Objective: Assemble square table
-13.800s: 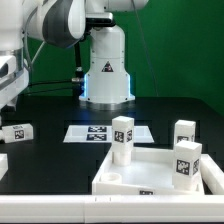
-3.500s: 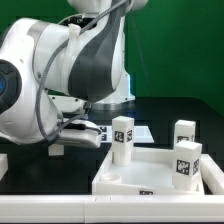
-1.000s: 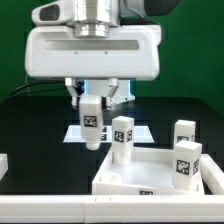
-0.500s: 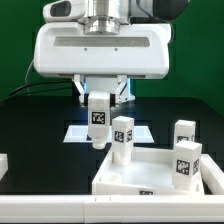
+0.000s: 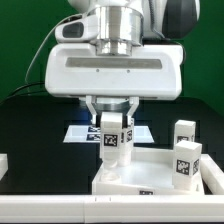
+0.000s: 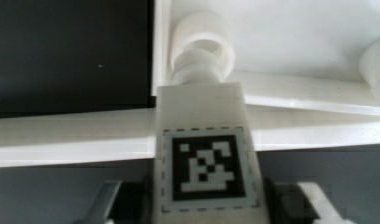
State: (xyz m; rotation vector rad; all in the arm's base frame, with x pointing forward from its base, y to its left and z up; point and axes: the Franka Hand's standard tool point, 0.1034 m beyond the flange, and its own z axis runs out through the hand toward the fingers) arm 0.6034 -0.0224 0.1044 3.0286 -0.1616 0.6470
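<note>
My gripper [image 5: 112, 128] is shut on a white tagged leg [image 5: 111, 137] and holds it upright, just over the rim of the white square tabletop [image 5: 125, 184] at its corner on the exterior view's left. A second leg [image 5: 127, 147] stands in the next corner, close behind the held one. Two more legs [image 5: 183, 131] [image 5: 186, 160] stand at the tabletop's side on the exterior view's right. In the wrist view the held leg [image 6: 208, 160] fills the space between my fingers [image 6: 116, 203], with an empty round socket and the tabletop's rim [image 6: 71, 135] beyond it.
The marker board [image 5: 78, 134] lies on the black table behind my gripper, partly hidden by it. A white piece [image 5: 2, 166] shows at the exterior view's left edge. The robot's base stands at the back.
My gripper has carried the leg toward the exterior view's right, from over the marker board to the tabletop's corner. The gripper has closed on the leg.
</note>
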